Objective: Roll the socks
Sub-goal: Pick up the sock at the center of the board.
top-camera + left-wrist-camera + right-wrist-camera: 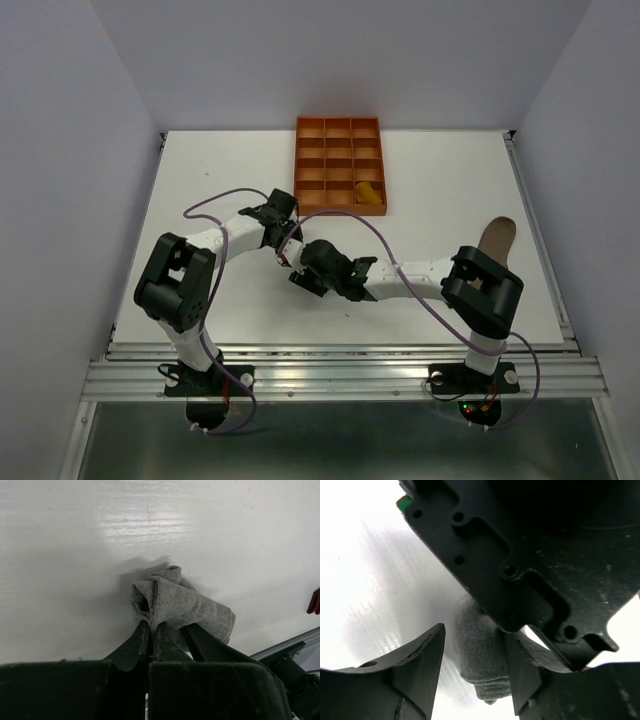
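Note:
The grey sock point(186, 606) is a loose roll on the white table point(60, 555). My left gripper point(151, 626) is shut on its near edge, the two fingers pressed together on the fabric. My right gripper point(475, 642) is open around the same grey sock point(481, 660); its right finger point(522, 672) touches the roll and its left finger stands apart. In the top view the left gripper point(286, 247) and right gripper point(301, 275) meet mid-table and hide the grey sock. The yellow sock point(368, 192) lies in the orange tray point(338, 127). The taupe-brown sock point(496, 238) lies flat at the right.
The left gripper's black body point(530, 545) hangs close over the right gripper. The orange tray stands at the back centre. The right arm's forearm point(420, 275) stretches across the near middle. The table's metal rail point(340, 350) runs along the near edge.

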Robot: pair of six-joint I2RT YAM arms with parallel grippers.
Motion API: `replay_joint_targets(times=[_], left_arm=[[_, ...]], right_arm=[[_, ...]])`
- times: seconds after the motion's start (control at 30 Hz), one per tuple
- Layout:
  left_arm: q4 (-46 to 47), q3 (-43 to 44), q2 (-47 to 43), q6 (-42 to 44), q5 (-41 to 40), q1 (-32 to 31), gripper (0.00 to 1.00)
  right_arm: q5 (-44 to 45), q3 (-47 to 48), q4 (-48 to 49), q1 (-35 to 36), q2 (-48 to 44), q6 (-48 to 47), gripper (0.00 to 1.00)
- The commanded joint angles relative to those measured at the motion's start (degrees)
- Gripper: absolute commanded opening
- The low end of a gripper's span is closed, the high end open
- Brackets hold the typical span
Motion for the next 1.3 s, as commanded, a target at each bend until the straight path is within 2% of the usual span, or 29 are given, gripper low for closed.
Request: replay_joint_targets(times=[0.0, 0.43, 0.57, 0.83, 0.9, 0.93, 0.97, 1.07, 1.23, 1.27], left_arm=[[-9.6, 0.7, 1.7, 4.3, -3.5, -0.2, 0.00], [-11.7, 3.2, 2.7, 6.1, -2.1, -0.2, 0.00], [-12.4, 3.9, 3.1, 6.8, -1.9, -0.1, 0.00], [-12.8, 5.2, 3.6, 9.2, 0.3, 0.5, 0.00], [-12.8, 5.3, 3.7, 9.4, 0.3, 0.5, 0.00], [-12.8, 5.4, 3.7, 9.4, 0.3, 0.5, 0.00], [-12.9, 5.5, 3.8, 9.4, 0.3, 0.8, 0.00], [-12.6, 5.4, 3.2, 9.3, 0.9, 0.9, 0.00], [-12.1, 6.0, 0.8, 8.4, 0.5, 1.4, 0.12], [-12.1, 6.1, 0.7, 8.2, 0.3, 1.5, 0.19]], right_arm=[[5.4, -0.8, -8.1, -1.5, 4.3, 0.7, 0.54], [9.0, -0.2, -9.5, -1.5, 10.0, 0.2, 0.60], [9.0, 0.2, -10.4, -1.5, 11.4, 0.3, 0.51], [8.9, -1.3, -11.3, -1.5, 12.7, 0.1, 0.53], [7.8, -1.6, -11.7, -1.5, 13.0, 0.0, 0.33], [8.0, -1.6, -11.7, -1.5, 13.2, 0.0, 0.10], [7.7, -1.8, -12.1, -1.5, 13.4, 0.1, 0.03], [7.5, -1.9, -13.2, -1.5, 13.2, 0.7, 0.01], [6.9, -3.0, -13.1, -2.0, 12.1, 3.5, 0.01], [6.4, -3.2, -12.6, -2.0, 11.9, 4.8, 0.01]])
